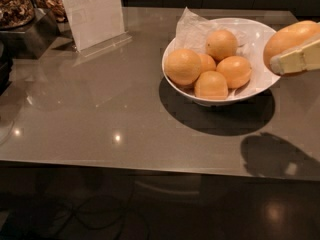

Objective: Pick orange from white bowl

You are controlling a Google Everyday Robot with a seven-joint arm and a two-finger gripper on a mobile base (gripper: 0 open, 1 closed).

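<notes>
The white bowl (252,86) stands on the grey table at the upper right, with several smaller oranges (210,66) and a crumpled white paper (192,29) in it. My gripper (300,54) is at the right edge of the view, raised above the bowl's right rim. It is shut on the large oblong orange (290,39), which hangs clear of the bowl. One pale finger (297,60) lies across the front of the fruit. The other finger is hidden behind it.
A white sign in a clear stand (92,14) stands at the back left. A dark tray with brown items (17,9) is at the far left. The table's front edge (150,164) runs across the lower view.
</notes>
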